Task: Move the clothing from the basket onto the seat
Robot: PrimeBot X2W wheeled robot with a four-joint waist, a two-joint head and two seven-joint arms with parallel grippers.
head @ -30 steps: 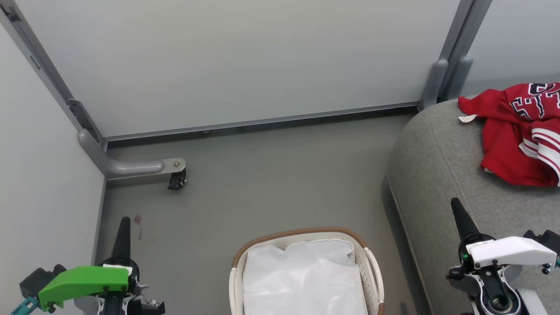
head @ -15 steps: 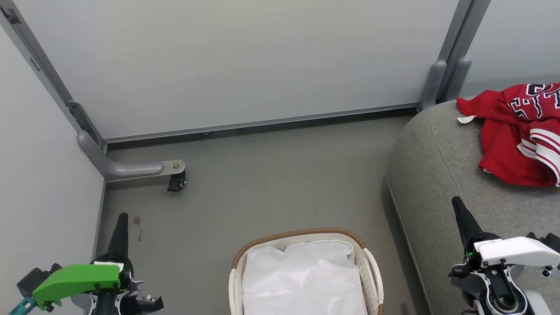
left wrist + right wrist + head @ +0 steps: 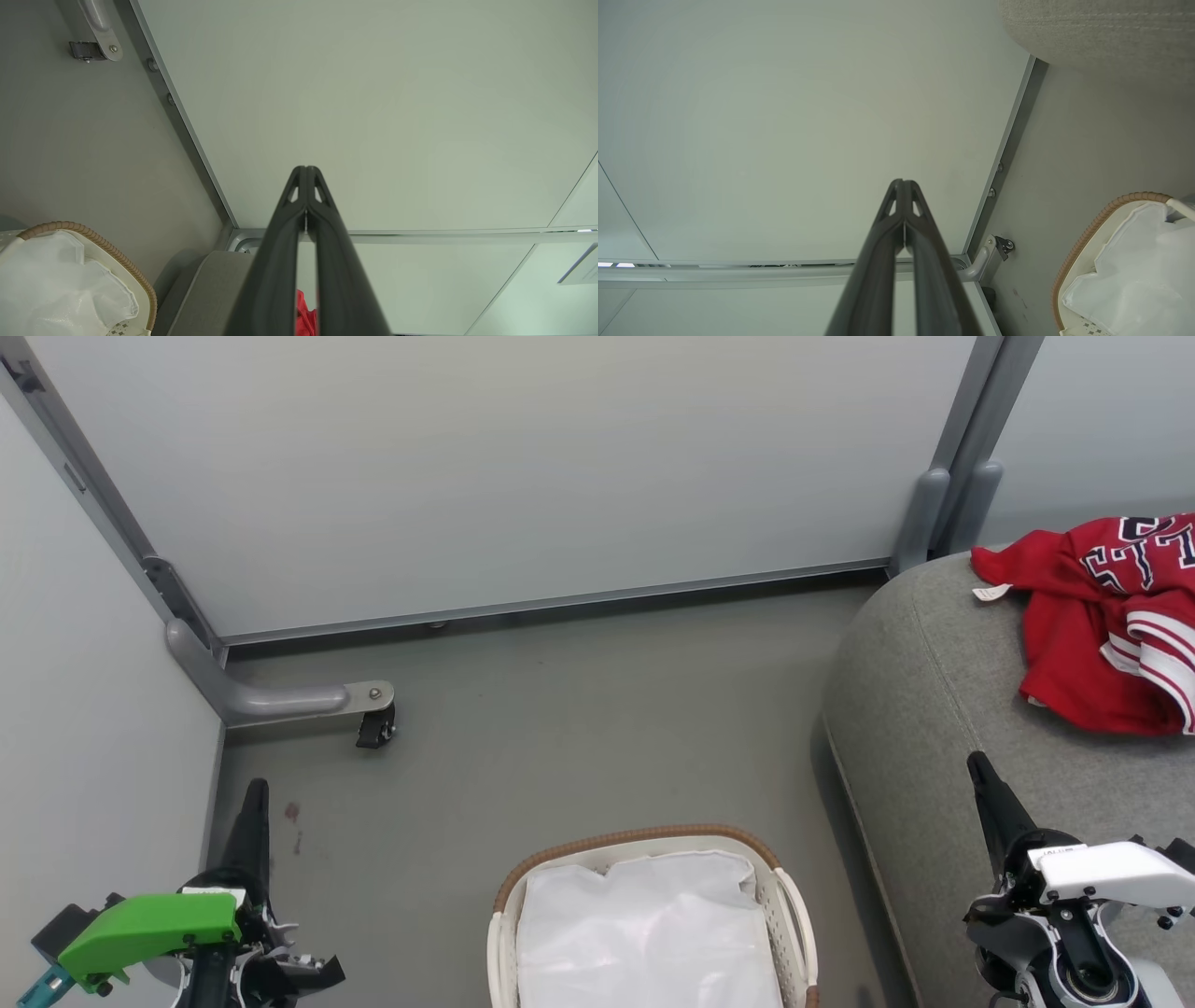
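Seat at right, broad and grey. Basket on the floor beside it, showing just its white liner. Clothing heaped red toward the seat's far end, well apart from the basket. Looks essentially done; cannot tell whether the heap holds both garments. Left gripper and right gripper low at either side, fingertips pressed together, gripping nothing.

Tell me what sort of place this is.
Probably a staged test booth, not a real home: plain pale partition panels on a grey frame with a caster wheel, bare grey floor, and a grey seat holding red clothing beside a laundry basket.
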